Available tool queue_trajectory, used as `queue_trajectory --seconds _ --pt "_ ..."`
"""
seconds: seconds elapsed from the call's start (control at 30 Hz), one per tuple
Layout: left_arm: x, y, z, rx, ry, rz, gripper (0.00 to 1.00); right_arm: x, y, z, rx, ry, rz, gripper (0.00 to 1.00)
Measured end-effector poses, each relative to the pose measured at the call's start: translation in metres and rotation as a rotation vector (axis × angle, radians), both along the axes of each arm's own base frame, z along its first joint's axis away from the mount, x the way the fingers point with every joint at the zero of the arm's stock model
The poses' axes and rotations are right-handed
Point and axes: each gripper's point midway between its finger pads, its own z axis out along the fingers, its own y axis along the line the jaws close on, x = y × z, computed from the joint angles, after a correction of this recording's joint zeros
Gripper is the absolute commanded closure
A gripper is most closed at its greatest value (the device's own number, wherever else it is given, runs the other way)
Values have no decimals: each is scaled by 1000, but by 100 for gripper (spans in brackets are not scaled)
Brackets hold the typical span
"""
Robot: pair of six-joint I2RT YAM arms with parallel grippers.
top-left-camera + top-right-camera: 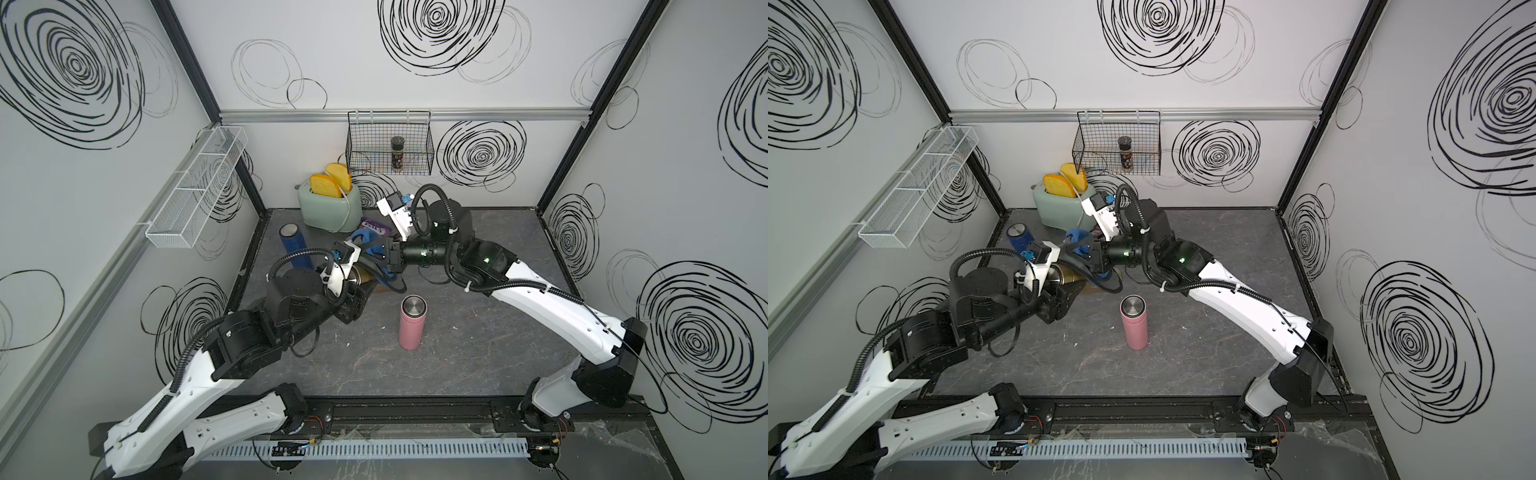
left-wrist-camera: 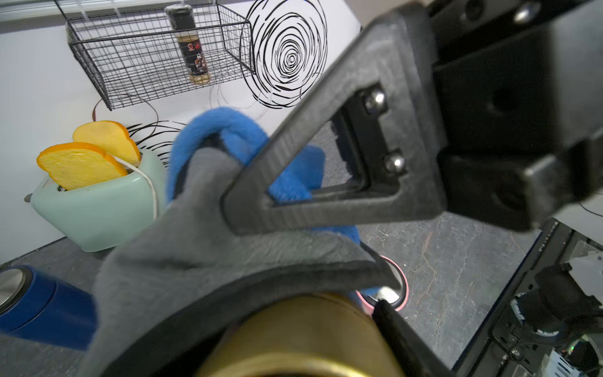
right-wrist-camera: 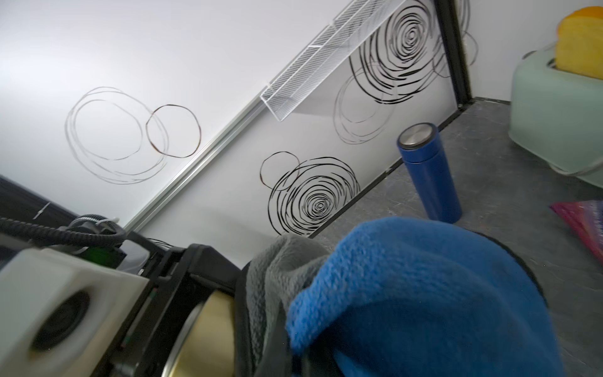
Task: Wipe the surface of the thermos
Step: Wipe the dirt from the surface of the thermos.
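Gold thermos (image 2: 300, 336) lies sideways aloft, blue-grey cloth (image 2: 195, 261) draped over it.

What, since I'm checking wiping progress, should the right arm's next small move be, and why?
Probably slide the cloth along the gold thermos. The right gripper is shut on the cloth, which drapes over the thermos held by the left gripper, so a stroke would wipe it.
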Motion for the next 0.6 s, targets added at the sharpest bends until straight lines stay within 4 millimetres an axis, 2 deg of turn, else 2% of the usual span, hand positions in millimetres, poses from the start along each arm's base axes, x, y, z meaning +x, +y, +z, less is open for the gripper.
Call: queue_trajectory --seconds 0.1,0.2,0.27,0.37,0.47,0.6 --pt "-7 -3 3 17 -28 -16 100 2 -5 -11 9 17 0 100" --pt "-9 0 6 29 -54 -5 100 22 -25 -43 -23 83 -61 100" --pt "-8 2 9 37 -69 9 100 39 -43 -71 -62 142 -121 100" --pt "-7 4 10 49 -84 26 100 59 -62 -91 -100 189 -197 100" --pt "-6 5 10 60 -91 39 100 55 -59 -81 -96 175 -195 100" --pt "-5 5 9 71 -96 50 100 21 -33 -34 -34 100 -107 100"
